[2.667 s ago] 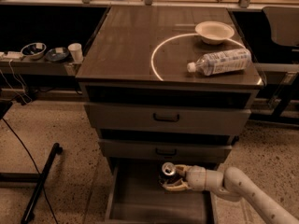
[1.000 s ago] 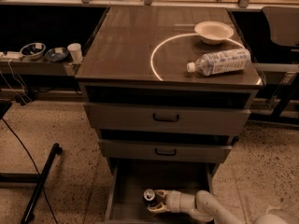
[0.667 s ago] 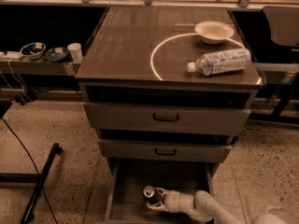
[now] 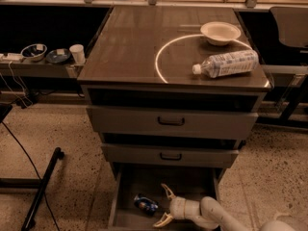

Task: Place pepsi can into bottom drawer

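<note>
Three drawers point(image 4: 171, 121); one pepsi can point(image 4: 146, 204), one claw point(image 4: 161, 206) in bottom drawer point(image 4: 144, 177); one bottle point(image 4: 226, 64).

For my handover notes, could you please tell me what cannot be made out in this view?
bottom drawer: camera view, front part cut off by the lower edge; the arm covers its right floor.
pepsi can, lying left of the open tool: print too small and dim to read.
two upper drawers: insides hidden behind their fronts.
water bottle: label too small to read.
</note>
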Robot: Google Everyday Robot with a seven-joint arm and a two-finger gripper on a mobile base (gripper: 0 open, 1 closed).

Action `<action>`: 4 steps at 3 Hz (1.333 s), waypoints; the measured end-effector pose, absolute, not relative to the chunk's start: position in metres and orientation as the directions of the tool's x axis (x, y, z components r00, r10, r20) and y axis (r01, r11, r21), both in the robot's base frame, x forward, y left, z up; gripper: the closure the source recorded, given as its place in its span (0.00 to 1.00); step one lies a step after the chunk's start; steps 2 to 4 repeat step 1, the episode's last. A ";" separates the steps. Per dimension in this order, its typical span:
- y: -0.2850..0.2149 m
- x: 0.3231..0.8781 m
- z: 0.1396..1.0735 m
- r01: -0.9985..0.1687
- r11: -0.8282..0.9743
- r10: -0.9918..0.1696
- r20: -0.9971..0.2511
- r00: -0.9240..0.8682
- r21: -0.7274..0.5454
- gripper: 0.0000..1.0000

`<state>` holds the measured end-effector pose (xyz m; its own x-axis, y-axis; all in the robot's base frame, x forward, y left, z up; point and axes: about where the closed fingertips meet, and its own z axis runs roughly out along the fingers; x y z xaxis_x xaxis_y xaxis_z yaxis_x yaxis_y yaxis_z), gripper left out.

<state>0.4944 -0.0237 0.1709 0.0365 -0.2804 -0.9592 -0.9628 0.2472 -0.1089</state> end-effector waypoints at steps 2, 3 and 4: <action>-0.024 0.494 0.171 -0.963 0.247 -0.280 -0.959 0.036 -0.109 0.00; -0.024 0.494 0.171 -0.963 0.247 -0.280 -0.959 0.036 -0.109 0.00; -0.024 0.494 0.171 -0.963 0.247 -0.280 -0.959 0.036 -0.109 0.00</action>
